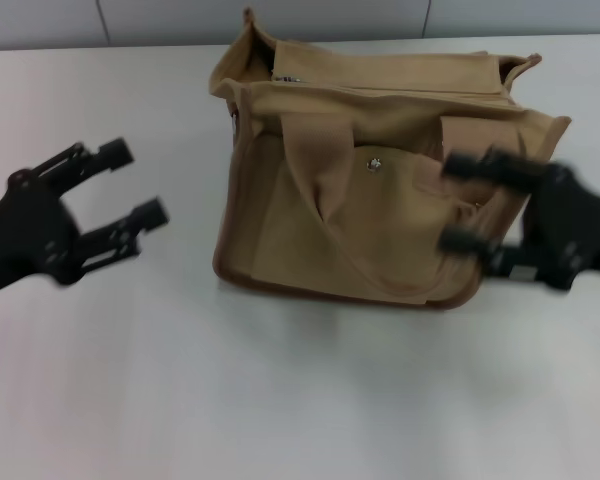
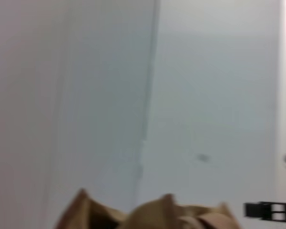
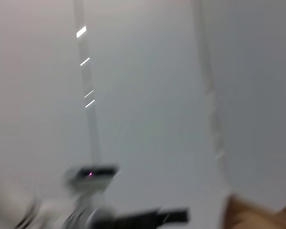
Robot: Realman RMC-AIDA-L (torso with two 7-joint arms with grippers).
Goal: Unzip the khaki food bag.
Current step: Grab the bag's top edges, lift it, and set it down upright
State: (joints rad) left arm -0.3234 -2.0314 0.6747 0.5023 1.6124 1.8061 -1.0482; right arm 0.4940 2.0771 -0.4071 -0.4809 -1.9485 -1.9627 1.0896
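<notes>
Khaki food bag (image 1: 365,175) sits near the far middle of the white table (image 1: 280,400), standing upright on its base with its front pocket face turned toward the robot and its top a little rumpled. Both wide handles (image 1: 325,190) are flopped forward over that front face, draping down past the pocket flap. Over on the left, the left gripper (image 1: 140,185) hovers above bare table, well apart from the bag, its two black fingers spread wide and holding nothing. On the right, the right gripper (image 1: 460,200) is up against the bag's right front corner, fingers also parted with nothing between them, one finger level with the pocket flap and the other lower down; whether they actually touch the fabric is hard to tell. Along the bag's top runs the zipper (image 1: 380,90), with a glint of metal at its left end (image 1: 288,77). Smallest of all, the metal snap (image 1: 375,163) shines on the pocket flap. The left wrist view catches only the bag's peaked top edge (image 2: 152,214).
</notes>
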